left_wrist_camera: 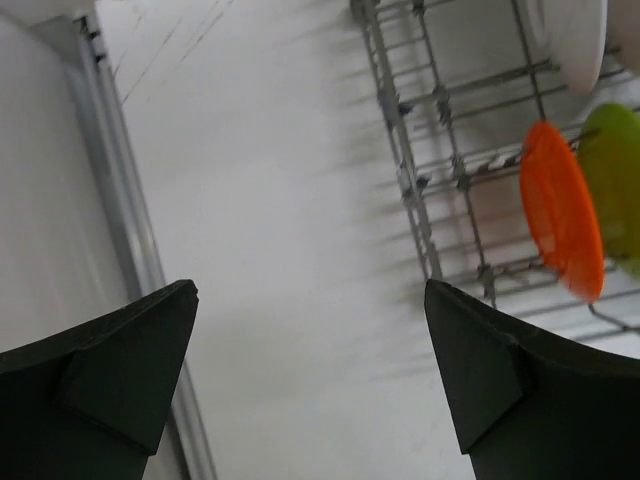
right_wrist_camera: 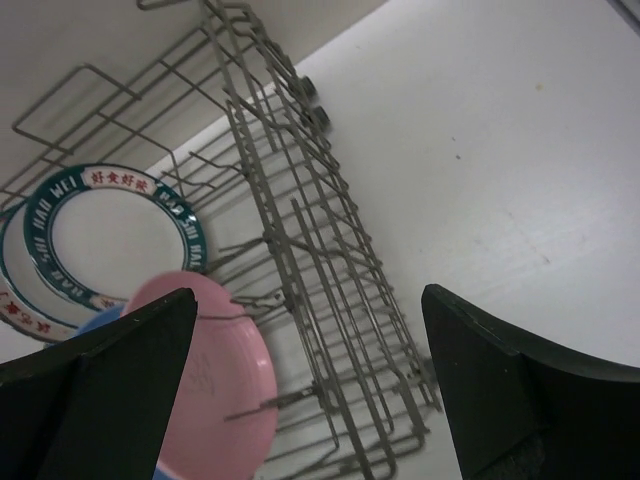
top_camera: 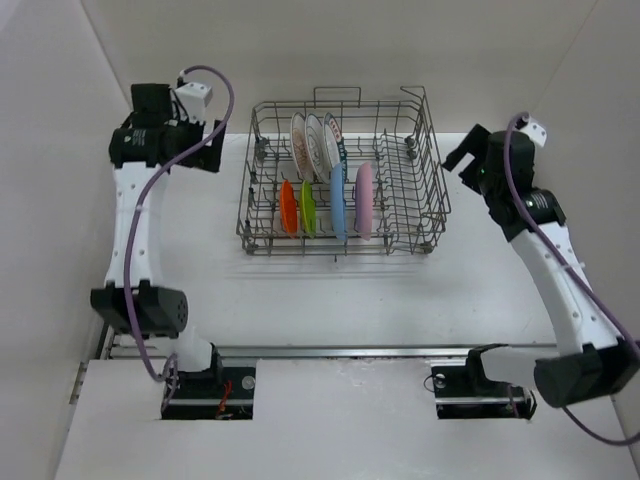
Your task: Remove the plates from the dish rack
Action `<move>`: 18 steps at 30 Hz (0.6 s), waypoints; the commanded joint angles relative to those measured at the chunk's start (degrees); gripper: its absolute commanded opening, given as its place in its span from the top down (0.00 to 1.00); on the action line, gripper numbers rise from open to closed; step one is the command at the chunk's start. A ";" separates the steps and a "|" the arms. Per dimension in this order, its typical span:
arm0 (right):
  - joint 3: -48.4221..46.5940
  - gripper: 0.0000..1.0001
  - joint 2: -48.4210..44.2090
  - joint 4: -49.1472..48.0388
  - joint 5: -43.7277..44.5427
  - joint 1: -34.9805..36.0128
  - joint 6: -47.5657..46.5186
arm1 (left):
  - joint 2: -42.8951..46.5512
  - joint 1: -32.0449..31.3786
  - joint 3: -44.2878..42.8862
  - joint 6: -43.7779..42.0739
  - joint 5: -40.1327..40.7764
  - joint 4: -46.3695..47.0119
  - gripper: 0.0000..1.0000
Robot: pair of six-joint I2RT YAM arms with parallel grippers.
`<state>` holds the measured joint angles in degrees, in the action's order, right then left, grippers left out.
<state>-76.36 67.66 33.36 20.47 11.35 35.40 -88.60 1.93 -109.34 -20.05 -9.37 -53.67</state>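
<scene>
While both my arms hang above the desk [top_camera: 330,300], the dish rack [top_camera: 425,190] stands between them with every plate upright in its tines. Along the rack's near row, left to right, stand the orange plate [top_camera: 288,207], green plate [top_camera: 308,208], light blue plate [top_camera: 338,205] and pink plate [top_camera: 364,198]. In the rack's far row are three white patterned plates [top_camera: 314,143]. My left tool [left_wrist_camera: 310,287] hovers left of the rack, fingers wide apart and empty. My right tool [right_wrist_camera: 308,292] hovers right of the rack, equally spread and empty.
</scene>
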 commanded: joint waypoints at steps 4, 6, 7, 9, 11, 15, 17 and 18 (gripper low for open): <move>-11.00 0.00 13.10 -8.13 -2.36 0.42 -3.84 | -10.09 -9.04 -7.02 4.06 0.82 17.18 0.06; -11.01 0.00 14.86 -9.54 -3.76 0.42 -4.37 | -14.22 -12.73 -8.43 4.06 3.47 21.21 0.06; -11.01 0.00 16.35 -9.55 -3.77 0.42 -4.37 | -15.71 -13.61 -11.13 5.10 3.48 22.02 0.07; -11.01 0.00 17.50 -10.07 -3.77 0.42 -4.37 | -20.02 -15.72 -14.13 7.21 3.48 23.25 0.09; -9.78 0.00 18.30 -10.60 -3.15 0.42 -4.37 | -23.09 -16.96 -16.78 8.89 2.95 25.89 0.11; -8.11 0.03 21.02 -12.62 -0.79 1.47 -6.12 | -27.75 -20.21 -19.42 8.89 8.81 27.92 0.14; -8.11 0.06 22.86 -12.62 0.62 2.17 -7.27 | -29.26 -21.35 -20.12 8.28 12.77 29.05 0.16; -8.80 0.07 23.39 -12.62 1.32 2.18 -8.40 | -29.79 -21.36 -20.82 8.28 14.53 29.06 0.19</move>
<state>-84.47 89.54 24.38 19.18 12.27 30.13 -118.06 -19.05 -126.91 -12.71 -1.56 -28.73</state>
